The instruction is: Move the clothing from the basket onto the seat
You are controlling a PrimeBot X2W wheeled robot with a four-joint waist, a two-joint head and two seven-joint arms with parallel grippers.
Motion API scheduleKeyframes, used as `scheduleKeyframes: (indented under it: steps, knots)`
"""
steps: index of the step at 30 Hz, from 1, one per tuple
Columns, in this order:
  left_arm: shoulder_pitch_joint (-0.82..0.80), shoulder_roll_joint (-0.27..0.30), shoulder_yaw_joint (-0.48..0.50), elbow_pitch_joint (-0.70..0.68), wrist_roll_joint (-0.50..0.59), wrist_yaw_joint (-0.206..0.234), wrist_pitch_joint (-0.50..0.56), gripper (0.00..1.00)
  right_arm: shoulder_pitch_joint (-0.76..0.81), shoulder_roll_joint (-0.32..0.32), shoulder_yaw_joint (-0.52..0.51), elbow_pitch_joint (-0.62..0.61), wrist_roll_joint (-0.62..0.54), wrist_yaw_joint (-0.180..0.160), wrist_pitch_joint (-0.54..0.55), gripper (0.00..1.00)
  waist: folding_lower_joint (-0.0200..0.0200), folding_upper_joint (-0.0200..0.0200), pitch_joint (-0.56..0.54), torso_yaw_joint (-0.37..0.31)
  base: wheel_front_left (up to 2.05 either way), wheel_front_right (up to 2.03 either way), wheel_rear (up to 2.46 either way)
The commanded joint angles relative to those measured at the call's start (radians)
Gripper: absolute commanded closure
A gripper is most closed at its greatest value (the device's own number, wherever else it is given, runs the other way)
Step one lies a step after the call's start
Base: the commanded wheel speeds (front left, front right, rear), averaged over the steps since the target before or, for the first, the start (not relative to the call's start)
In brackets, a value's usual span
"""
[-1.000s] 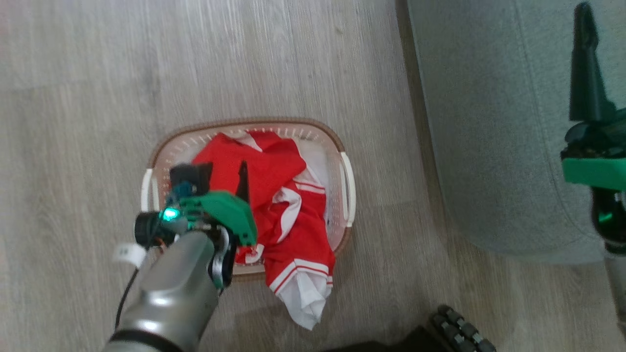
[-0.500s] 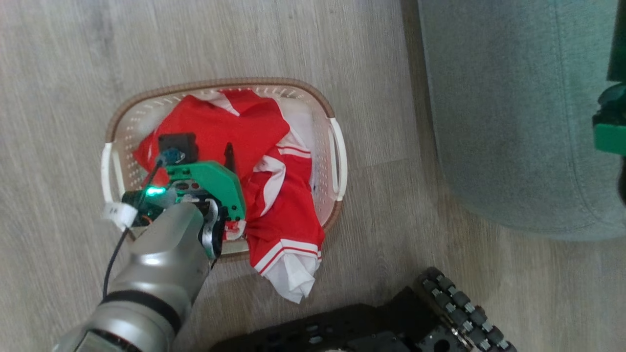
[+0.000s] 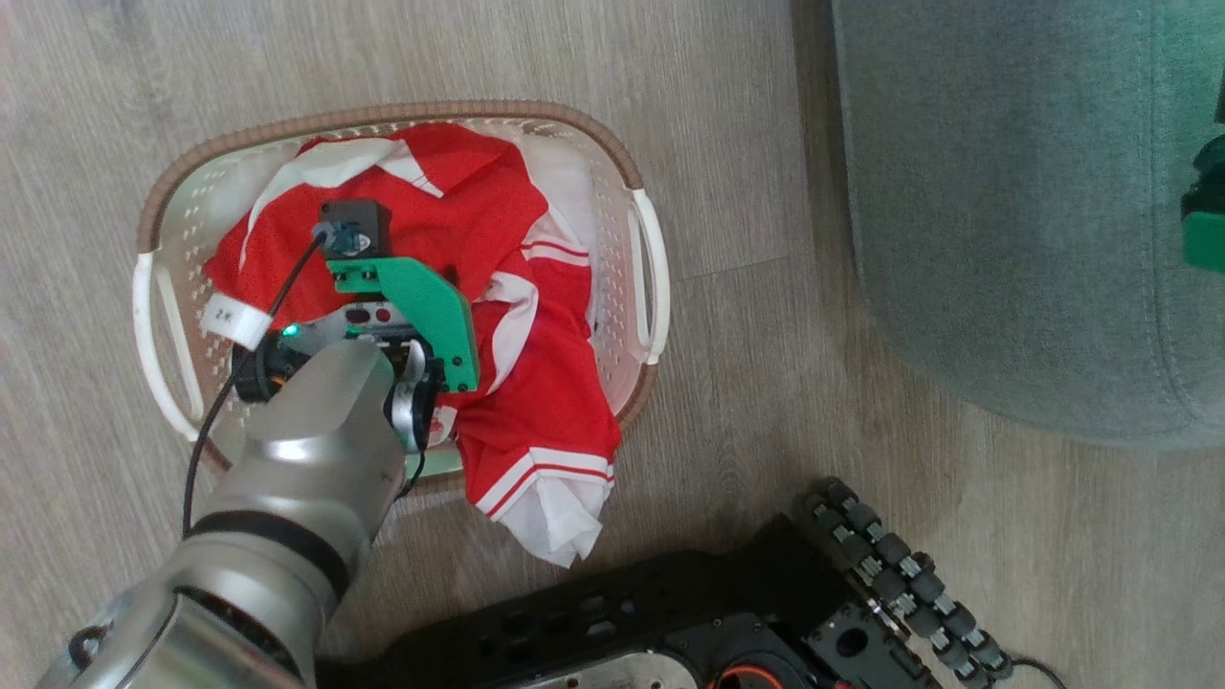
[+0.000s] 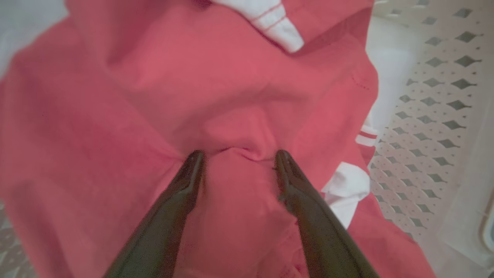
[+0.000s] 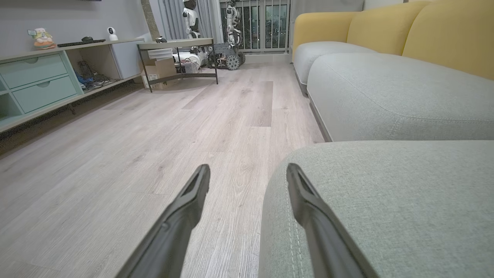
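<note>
The pale wood floor [image 3: 746, 77] spreads across the head view. The grey-green seat [image 3: 1005, 211] sits at 2 o'clock, and the basket [image 3: 383, 113] stands on the boards at 9 o'clock of it, apart from it. The red clothing [image 3: 536, 364] lies heaped in the basket, with one white-hemmed end spilling over the brown rim at 5 o'clock onto the floor. The left gripper [image 4: 237, 154] is down in the heap with its fingers spread. Both tips press into the red fabric, and a small ridge is bunched between them but not pinched. The right gripper [image 5: 249, 168] hangs at 3 o'clock by the seat's edge, fingers spread and holding nothing.
</note>
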Motion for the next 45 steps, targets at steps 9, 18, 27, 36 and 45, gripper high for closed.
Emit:
scheduleKeyframes:
  steps: [9,18,27,36,45]
  knots:
    - [-0.002,0.011,-0.041,0.005,-0.045,-0.001,0.018,0.71,0.021,-0.021,0.009,-0.023,0.001,0.0,-0.006,0.0,-0.0002,0.0001,0.009,0.007,0.0,0.0,0.0]
    - [0.014,0.011,-0.077,-0.002,-0.087,-0.04,-0.061,1.0,0.034,-0.029,0.014,-0.018,-0.003,0.0,-0.006,0.0,-0.0002,0.0001,-0.045,0.034,0.0,0.0,0.0]
    - [0.086,0.011,-0.134,-0.037,-0.124,-0.07,-0.147,1.0,0.082,-0.03,0.031,0.008,-0.014,0.0,-0.006,0.0,-0.0002,0.0001,-0.205,0.073,0.0,0.0,0.0]
    - [0.15,0.011,-0.174,-0.046,-0.137,-0.11,-0.234,1.0,0.161,-0.021,0.052,0.04,-0.029,0.0,-0.006,0.0,-0.0002,0.0001,-0.367,0.114,0.0,0.0,0.0]
    - [0.189,0.012,-0.151,-0.097,-0.098,-0.12,-0.254,1.0,0.234,-0.007,0.047,0.067,-0.046,0.0,-0.006,0.0,-0.0002,0.0001,-0.504,0.155,0.0,0.0,0.0]
